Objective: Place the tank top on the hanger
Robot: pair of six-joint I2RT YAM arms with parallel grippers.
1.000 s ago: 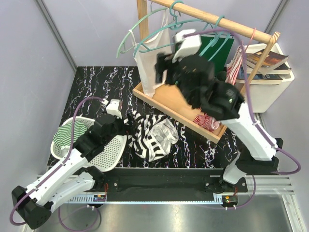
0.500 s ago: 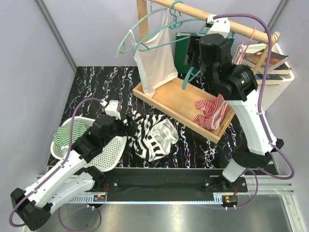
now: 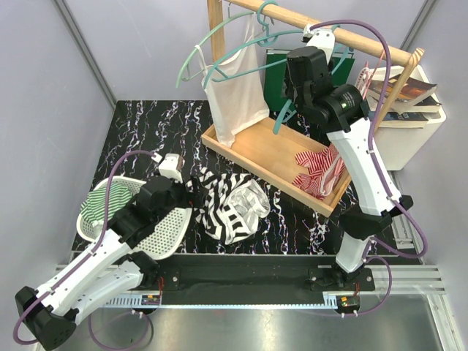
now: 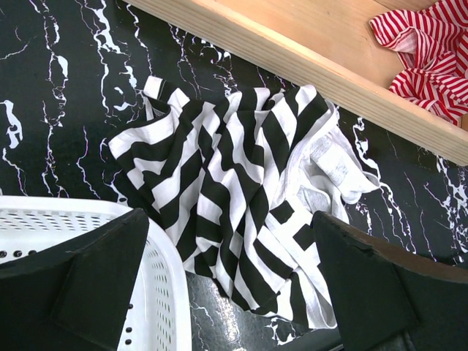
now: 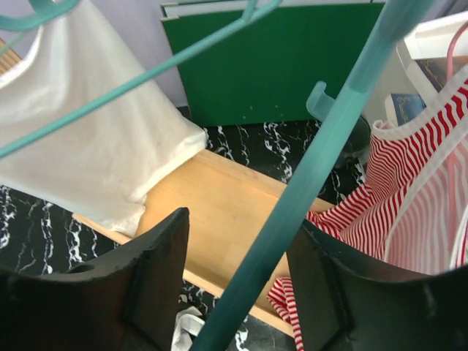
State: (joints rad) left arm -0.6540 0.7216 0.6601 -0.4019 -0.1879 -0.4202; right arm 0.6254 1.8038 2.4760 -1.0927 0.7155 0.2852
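The black-and-white striped tank top point(image 3: 228, 208) lies crumpled on the black marbled table, just in front of the wooden tray; it also shows in the left wrist view point(image 4: 234, 168). My left gripper point(image 3: 192, 187) point(image 4: 234, 292) is open and empty, hovering over the top's near-left edge and the basket rim. My right gripper point(image 3: 287, 97) point(image 5: 241, 230) is up by the rail and open. The arm of a teal hanger point(image 3: 281, 117) point(image 5: 307, 183) runs slanted between its fingers, close against the right finger point(image 5: 351, 292), with a gap on the left side.
A wooden rail point(image 3: 365, 44) carries several teal hangers, one with a plain white tank top point(image 3: 234, 95), and a pink hanger point(image 3: 381, 53). The wooden tray point(image 3: 256, 150) holds a red-and-white garment point(image 3: 318, 175). A white basket point(image 3: 157, 230) stands at the left; books point(image 3: 402, 95) lie at the right.
My right arm swung to the right and a little down near the rail, and its open fingers now straddle a teal hanger's arm. The left arm has barely moved.
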